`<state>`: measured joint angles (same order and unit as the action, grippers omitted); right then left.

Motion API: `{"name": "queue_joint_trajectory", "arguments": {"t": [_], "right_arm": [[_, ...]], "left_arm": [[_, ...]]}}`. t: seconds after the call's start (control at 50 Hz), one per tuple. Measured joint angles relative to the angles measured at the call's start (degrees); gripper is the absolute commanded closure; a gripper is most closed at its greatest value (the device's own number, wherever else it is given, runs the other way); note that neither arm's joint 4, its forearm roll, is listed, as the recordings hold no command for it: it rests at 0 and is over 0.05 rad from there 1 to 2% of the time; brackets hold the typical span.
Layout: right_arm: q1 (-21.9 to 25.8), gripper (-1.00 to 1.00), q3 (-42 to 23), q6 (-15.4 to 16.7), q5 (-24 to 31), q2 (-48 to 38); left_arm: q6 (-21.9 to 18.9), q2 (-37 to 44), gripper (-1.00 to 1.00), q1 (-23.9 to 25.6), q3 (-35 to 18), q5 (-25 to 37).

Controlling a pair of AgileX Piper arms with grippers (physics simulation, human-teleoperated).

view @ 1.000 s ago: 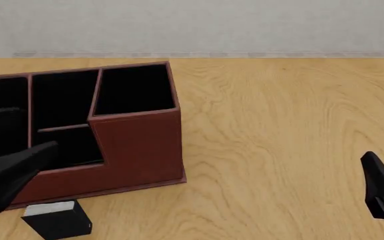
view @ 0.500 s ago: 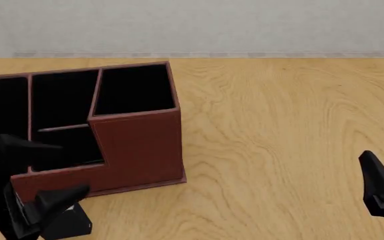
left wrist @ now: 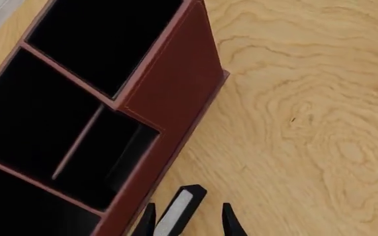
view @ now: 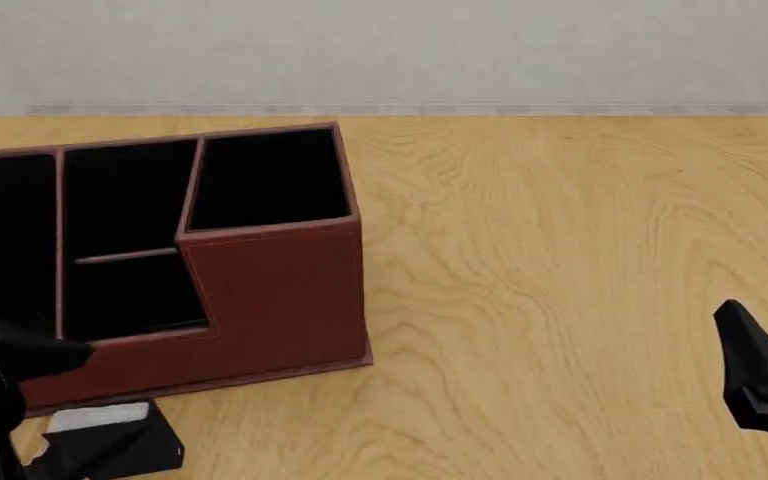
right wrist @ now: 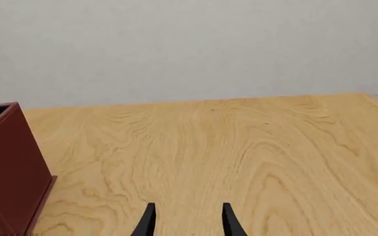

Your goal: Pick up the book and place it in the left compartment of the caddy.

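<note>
Dropped lower: left hand (left wrist: pixel 185 223), fingers apart, straddling the book (left wrist: pixel 179 211) near the caddy (view: pixel 277 290). Centre, then squeeze squarely.

simulated office-like desk: wooden table (view: pixel 558 300), plain grey wall (view: pixel 384 50), leather caddy (view: pixel 277 290).

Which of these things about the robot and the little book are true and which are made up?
1. The book is lying inside the caddy. False: it sits on the table, just in front of the caddy.
2. The left claw has its fingers on either side of the book. True.
3. The right claw is holding the book. False: it is open with nothing in it, far off to the right.
4. The caddy has one corner taller than the rest. True.
5. The left compartment has nothing showing in it. True.
</note>
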<state>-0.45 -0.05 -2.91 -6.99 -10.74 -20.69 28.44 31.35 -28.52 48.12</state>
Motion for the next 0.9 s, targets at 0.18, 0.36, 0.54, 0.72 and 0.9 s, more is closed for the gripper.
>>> {"name": "queue_joint_trajectory", "arguments": {"t": [0.18, 0.36, 0.54, 0.72, 0.9], "right_arm": [[-0.09, -1.0, 0.01, -0.4, -0.19, -0.22], [-0.24, -1.0, 0.0, -0.76, -0.19, -0.16], [-0.36, -1.0, 0.0, -1.07, -0.26, -0.19], [-0.47, -1.0, 0.01, -1.25, -0.22, -0.09], [-0.58, -1.0, 0.0, -1.37, -0.09, 0.12]], "left_arm": [[-2.84, -1.09, -1.0, -3.28, 1.41, 0.79], [-5.09, -0.96, -1.0, -5.87, 2.03, 0.49], [-6.27, -0.08, -1.0, -7.36, 2.3, -0.57], [-6.2, 1.29, -1.0, -7.39, 2.79, -2.42], [-5.77, 2.22, -1.0, -7.0, 3.93, -4.08]]}}
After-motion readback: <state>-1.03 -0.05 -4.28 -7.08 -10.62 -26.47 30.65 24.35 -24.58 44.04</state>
